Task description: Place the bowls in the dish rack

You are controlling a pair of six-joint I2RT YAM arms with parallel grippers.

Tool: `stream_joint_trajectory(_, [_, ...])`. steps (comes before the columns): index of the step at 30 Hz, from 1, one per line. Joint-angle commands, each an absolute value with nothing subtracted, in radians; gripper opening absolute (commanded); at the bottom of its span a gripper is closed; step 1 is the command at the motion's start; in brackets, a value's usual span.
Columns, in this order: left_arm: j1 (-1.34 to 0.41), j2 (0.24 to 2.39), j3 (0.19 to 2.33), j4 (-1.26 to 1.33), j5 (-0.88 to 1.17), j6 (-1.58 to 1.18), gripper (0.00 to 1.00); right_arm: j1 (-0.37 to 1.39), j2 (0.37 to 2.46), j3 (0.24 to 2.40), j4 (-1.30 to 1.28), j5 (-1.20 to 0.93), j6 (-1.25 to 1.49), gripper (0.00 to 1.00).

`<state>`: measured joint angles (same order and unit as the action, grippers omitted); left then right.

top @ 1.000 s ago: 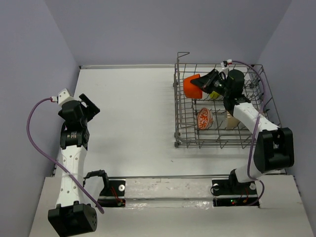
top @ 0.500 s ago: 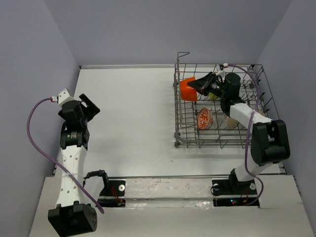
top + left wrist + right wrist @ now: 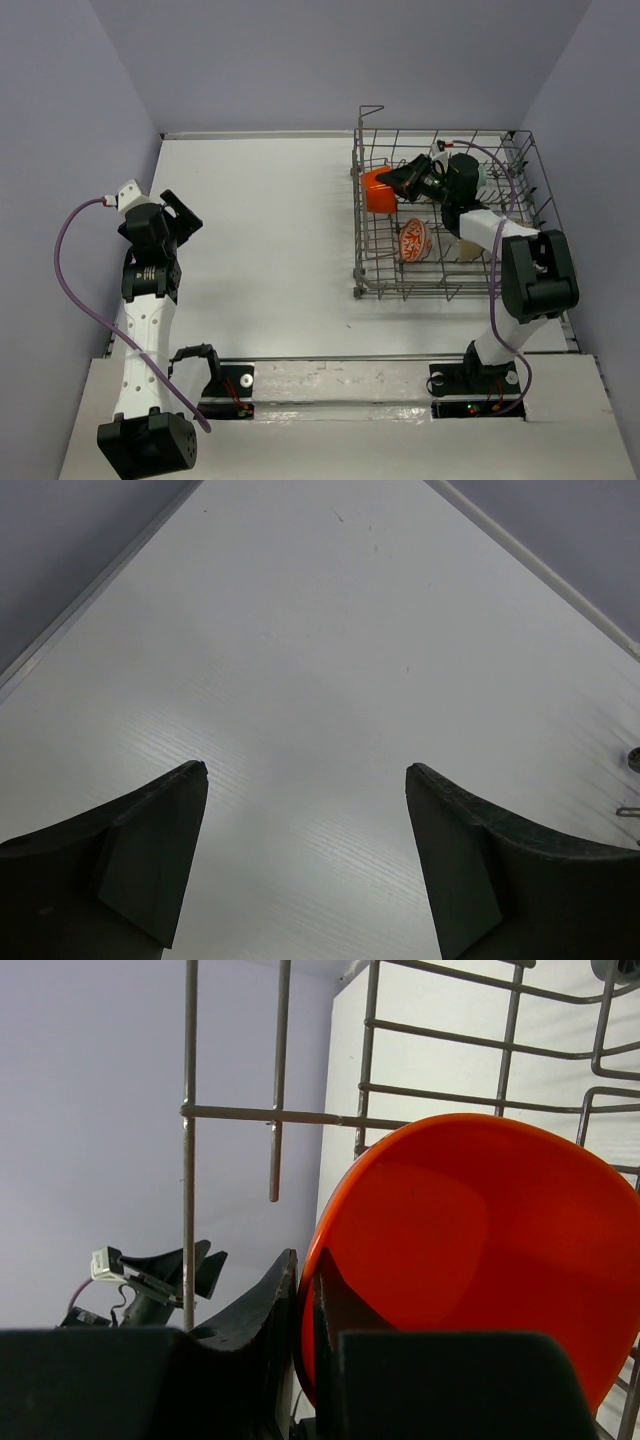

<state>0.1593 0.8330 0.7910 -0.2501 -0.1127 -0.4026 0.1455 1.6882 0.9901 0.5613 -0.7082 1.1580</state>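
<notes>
The right gripper [image 3: 305, 1282] clamped the rounded-square orange-red bowl [image 3: 470, 1240], unreleased, inside the grey wire dish rack [image 3: 440, 292] near a racked red-patterned white bowl [image 3: 414, 240]; the left gripper [image 3: 305, 780] hung, jaws apart.

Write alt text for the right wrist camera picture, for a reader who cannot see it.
The right claw is shut on the rim of an orange-red bowl that fills the right half of the picture. Grey wires of the dish rack cross behind it, with white table and a lilac wall beyond.
</notes>
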Motion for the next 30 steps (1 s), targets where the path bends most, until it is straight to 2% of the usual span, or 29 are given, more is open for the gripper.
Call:
stream_joint_trajectory(1, [0.169, 0.821, 0.778, -0.207, -0.11, -0.397, 0.89, 0.149, 1.706, 1.006, 0.684, -0.741, 1.186, 0.01])
stream_joint_trajectory(30, [0.169, 0.822, 0.778, -0.207, -0.109, -0.397, 0.89, 0.167, 1.804, 0.994, 0.778, -0.782, 1.272, 0.01])
